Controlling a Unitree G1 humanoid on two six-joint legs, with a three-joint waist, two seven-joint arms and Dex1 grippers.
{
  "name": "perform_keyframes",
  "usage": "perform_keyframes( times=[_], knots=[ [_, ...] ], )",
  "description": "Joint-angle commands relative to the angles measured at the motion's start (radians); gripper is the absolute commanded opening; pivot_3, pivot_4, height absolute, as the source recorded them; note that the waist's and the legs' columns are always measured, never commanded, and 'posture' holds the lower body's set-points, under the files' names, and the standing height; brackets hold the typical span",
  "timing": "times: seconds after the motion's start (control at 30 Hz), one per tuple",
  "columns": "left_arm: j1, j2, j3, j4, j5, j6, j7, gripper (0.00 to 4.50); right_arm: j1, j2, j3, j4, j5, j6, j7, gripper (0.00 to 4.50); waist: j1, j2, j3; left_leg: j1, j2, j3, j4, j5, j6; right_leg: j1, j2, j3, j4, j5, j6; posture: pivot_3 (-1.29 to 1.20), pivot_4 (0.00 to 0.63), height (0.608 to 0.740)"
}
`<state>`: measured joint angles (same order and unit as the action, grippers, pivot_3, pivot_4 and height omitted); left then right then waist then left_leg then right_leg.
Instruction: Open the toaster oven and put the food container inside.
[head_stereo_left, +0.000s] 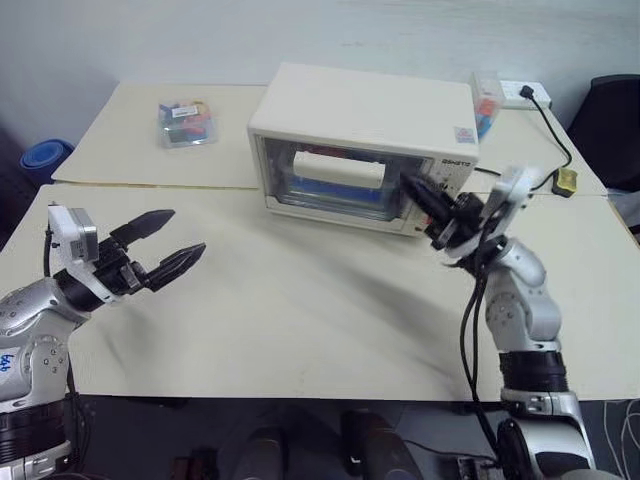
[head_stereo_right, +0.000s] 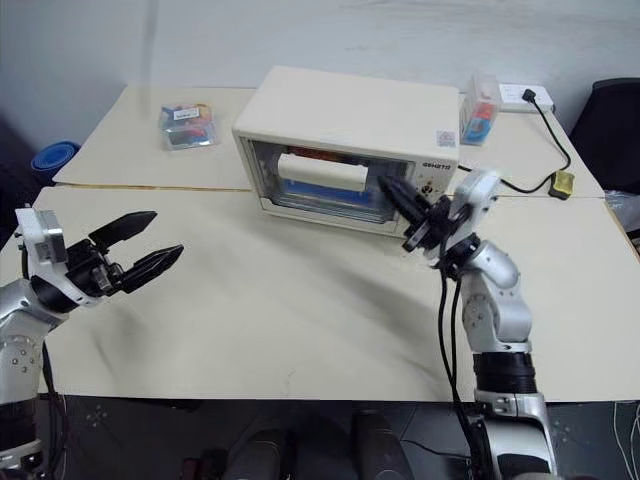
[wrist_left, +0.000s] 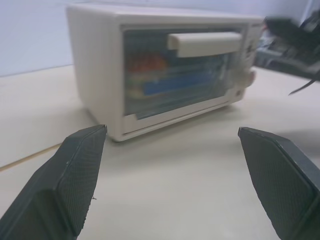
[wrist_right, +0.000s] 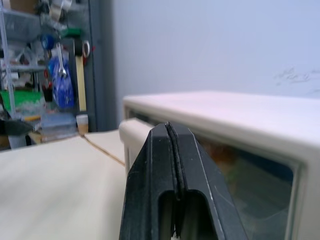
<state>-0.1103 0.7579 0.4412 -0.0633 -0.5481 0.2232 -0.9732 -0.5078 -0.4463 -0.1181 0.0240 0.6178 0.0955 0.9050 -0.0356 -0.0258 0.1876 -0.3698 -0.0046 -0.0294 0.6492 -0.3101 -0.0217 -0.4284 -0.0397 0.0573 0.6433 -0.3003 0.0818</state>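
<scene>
Over on the far left, the left jaws (head_stereo_left: 165, 243) are spread wide with nothing between them, hanging well above the worktop (head_stereo_left: 300, 310) and aimed across it toward the toaster oven (head_stereo_left: 365, 140). Well beyond those jaws, near the back of the worktop, sits a small clear box (head_stereo_left: 186, 122) of colourful bits, nowhere near either arm. The toaster oven is ahead of the left jaws and off to their right, with a good stretch of bare worktop in between. Its glass door is up and closed, the white bar handle (wrist_left: 210, 43) running across the top of the glass. The food container (wrist_left: 172, 80) is already inside: through the glass you can make out blue strips and some orange and green, though the glare makes the details fuzzy. The right jaws (head_stereo_left: 418, 195) are up at the oven's front, right by the right end of the door where it meets the control panel, pointing in at it. From the right wrist view the two black fingers (wrist_right: 172, 175) are pressed together with just a hairline seam, nothing pinched between them, and I can't tell if the tips actually touch the oven. Behind the oven on the far right there's a power strip (head_stereo_left: 522, 94) with a black cord (head_stereo_left: 556, 135) trailing off it.
</scene>
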Motion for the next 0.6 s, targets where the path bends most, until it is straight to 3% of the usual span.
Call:
perform_keyframes(
  times=[0.03, 0.2, 0.37, 0.6],
  knots=[
    [0.074, 0.058, 0.024, 0.007, 0.046, -0.079, -0.088, 4.5, 0.022, -0.101, -0.011, -0.038, -0.007, 0.011, 0.129, 1.16, 0.004, 0.0, 0.0, 0.0, 0.0, 0.0, -0.001, 0.0, 0.0, 0.0, 0.0, 0.0, -0.001, 0.0, 0.0, 0.0, 0.15, 0.74],
    [0.182, 0.08, 0.038, 0.038, 0.118, -0.168, -0.108, 4.5, 0.138, -0.223, 0.022, -0.021, -0.072, -0.079, 0.351, 2.8, 0.006, 0.0, 0.0, -0.001, 0.0, 0.0, -0.001, -0.001, 0.002, 0.001, -0.001, 0.0, -0.004, 0.0, 0.0, 0.0, 0.15, 0.74],
    [0.232, 0.07, 0.067, 0.057, 0.134, -0.222, -0.083, 4.5, 0.243, -0.252, 0.005, 0.02, -0.106, -0.135, 0.406, 4.36, 0.007, 0.0, 0.0, -0.001, 0.0, 0.0, 0.001, -0.001, 0.003, 0.001, -0.001, 0.0, -0.003, 0.0, 0.0, 0.0, 0.15, 0.74],
    [0.315, -0.008, 0.067, -0.004, 0.168, -0.297, 0.005, 4.5, 0.385, -0.258, -0.033, 0.023, -0.123, -0.213, 0.415, 4.44, 0.006, 0.0, 0.0, 0.001, 0.0, 0.001, 0.001, -0.001, 0.003, 0.002, -0.002, 0.0, -0.001, 0.0, 0.0, 0.0, 0.15, 0.74]
  ],
)
